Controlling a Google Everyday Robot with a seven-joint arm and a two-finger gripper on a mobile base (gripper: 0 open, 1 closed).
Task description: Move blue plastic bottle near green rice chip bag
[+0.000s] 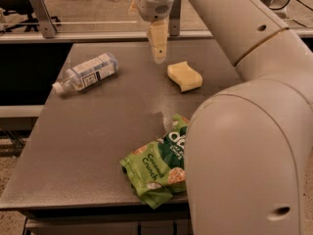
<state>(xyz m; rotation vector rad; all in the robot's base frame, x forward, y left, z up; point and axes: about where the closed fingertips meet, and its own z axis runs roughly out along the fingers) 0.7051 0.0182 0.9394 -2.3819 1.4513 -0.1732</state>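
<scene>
The blue plastic bottle (87,72) lies on its side at the table's back left, white cap pointing left toward the edge. The green rice chip bag (157,164) lies crumpled near the front edge, its right part hidden behind my arm. My gripper (158,50) hangs pointing down over the back middle of the table, to the right of the bottle and just left of the yellow sponge. It holds nothing that I can see.
A yellow sponge (185,76) lies at the back right of the grey table (88,146). My large white arm (244,146) fills the right side of the view. A metal rail (73,35) runs behind the table.
</scene>
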